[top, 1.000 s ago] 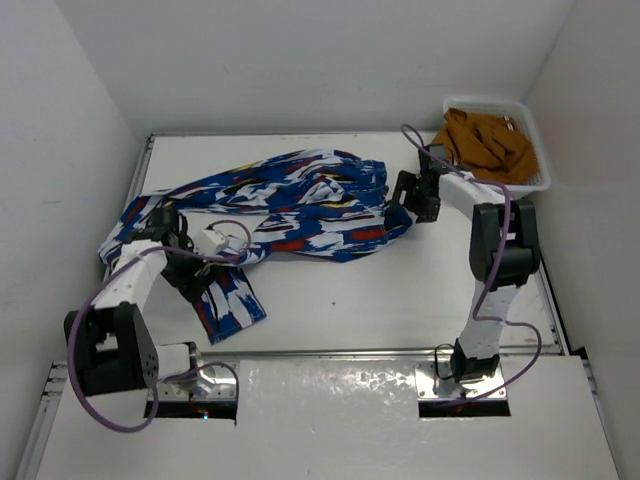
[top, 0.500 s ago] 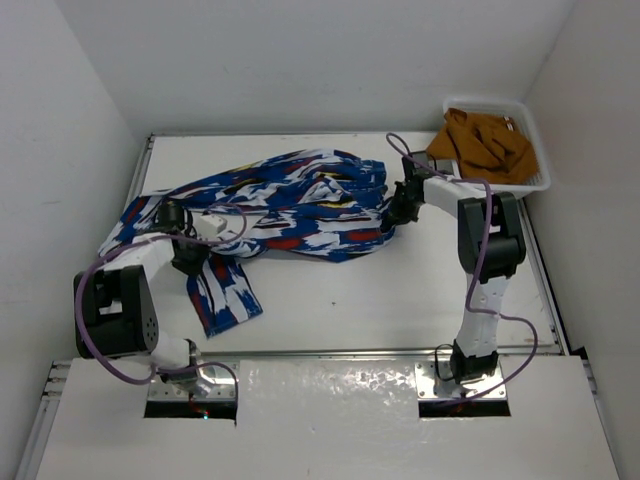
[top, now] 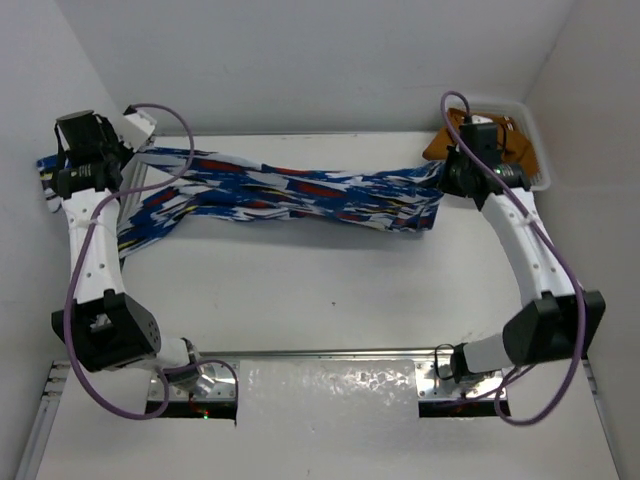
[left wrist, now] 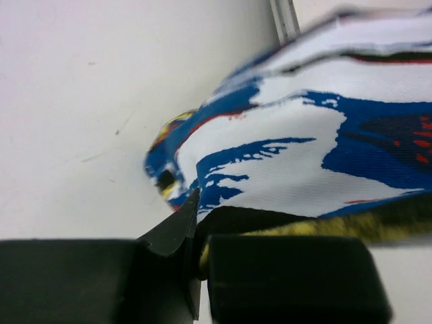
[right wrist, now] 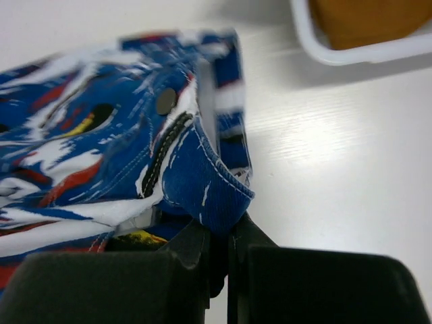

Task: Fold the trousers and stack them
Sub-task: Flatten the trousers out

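Trousers [top: 300,195], one pair, gripped by left claw [left wrist: 200,235], right claw [right wrist: 227,235] (two)

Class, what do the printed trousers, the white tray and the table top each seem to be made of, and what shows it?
The trousers: woven cloth, matte, perhaps cotton twill; it drapes, and shows stitched seams and a metal-looking stud. The tray: probably moulded plastic, smooth white, with a rounded rim. The table: a hard white board, slightly glossy, with faint streaks; painted or laminated, unclear.
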Robot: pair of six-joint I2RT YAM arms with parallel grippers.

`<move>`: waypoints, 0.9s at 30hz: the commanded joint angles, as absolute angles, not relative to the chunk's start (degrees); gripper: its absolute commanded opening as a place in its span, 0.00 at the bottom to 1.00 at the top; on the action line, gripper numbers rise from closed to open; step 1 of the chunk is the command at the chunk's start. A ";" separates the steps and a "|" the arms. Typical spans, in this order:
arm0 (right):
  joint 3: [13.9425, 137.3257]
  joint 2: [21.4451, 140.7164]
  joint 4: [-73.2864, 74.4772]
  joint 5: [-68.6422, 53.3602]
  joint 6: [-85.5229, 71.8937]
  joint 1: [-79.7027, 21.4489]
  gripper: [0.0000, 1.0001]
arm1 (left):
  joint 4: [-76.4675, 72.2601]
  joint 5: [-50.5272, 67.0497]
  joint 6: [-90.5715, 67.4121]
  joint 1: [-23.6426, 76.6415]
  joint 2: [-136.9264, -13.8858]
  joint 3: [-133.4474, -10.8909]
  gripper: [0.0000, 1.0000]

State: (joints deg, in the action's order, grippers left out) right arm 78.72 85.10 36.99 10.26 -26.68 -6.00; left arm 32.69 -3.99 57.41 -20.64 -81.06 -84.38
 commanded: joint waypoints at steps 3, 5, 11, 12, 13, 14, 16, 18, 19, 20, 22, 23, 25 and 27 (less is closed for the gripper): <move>79.09 82.61 48.16 13.63 -22.77 -5.36 0.00 | 42.53 -3.51 67.06 -20.22 -79.63 -81.57 0.00; 80.06 83.58 49.66 12.75 -21.98 -5.36 0.00 | 43.42 -4.56 66.80 -19.52 -79.02 -78.51 0.00; 83.76 89.11 49.22 9.68 -21.44 -5.19 0.00 | 51.14 -7.64 69.25 -18.46 -77.96 -70.07 0.00; 83.76 90.43 48.44 9.06 -21.62 -5.19 0.00 | 52.81 -7.99 69.34 -18.28 -77.52 -68.40 0.00; 83.32 90.96 47.99 8.10 -21.88 -5.19 0.00 | 53.78 -8.00 68.82 -18.11 -77.26 -64.90 0.00; 82.97 91.49 47.64 7.39 -22.15 -4.92 0.00 | 55.18 -7.56 68.73 -18.02 -77.17 -63.12 0.00; 81.23 92.37 46.50 4.59 -23.72 -3.79 0.00 | 59.31 -6.42 68.47 -17.67 -76.73 -58.48 0.09; 79.37 92.46 44.31 2.82 -24.52 -2.82 0.00 | 61.16 -7.11 66.37 -17.75 -76.12 -56.43 0.23; 78.06 92.46 43.60 2.38 -24.87 -1.86 0.00 | 61.43 -6.86 65.75 -18.89 -75.85 -56.51 0.25; 77.70 92.63 42.81 2.63 -24.96 -1.41 0.00 | 62.04 -5.90 65.39 -20.11 -75.15 -57.38 0.30; 77.87 93.60 42.54 4.21 -24.26 -0.79 0.00 | 62.66 -0.48 63.56 -25.45 -75.23 -63.93 0.42; 78.22 94.04 42.45 5.52 -23.82 -0.70 0.00 | 63.54 2.69 61.46 -28.10 -76.37 -66.94 0.53; 79.71 95.61 42.71 6.15 -22.94 -0.44 0.00 | 64.86 9.83 58.81 -36.27 -78.91 -74.34 0.57; 80.85 96.41 42.72 5.54 -22.59 -0.35 0.00 | 65.92 10.37 52.86 -42.07 -83.39 -76.37 0.57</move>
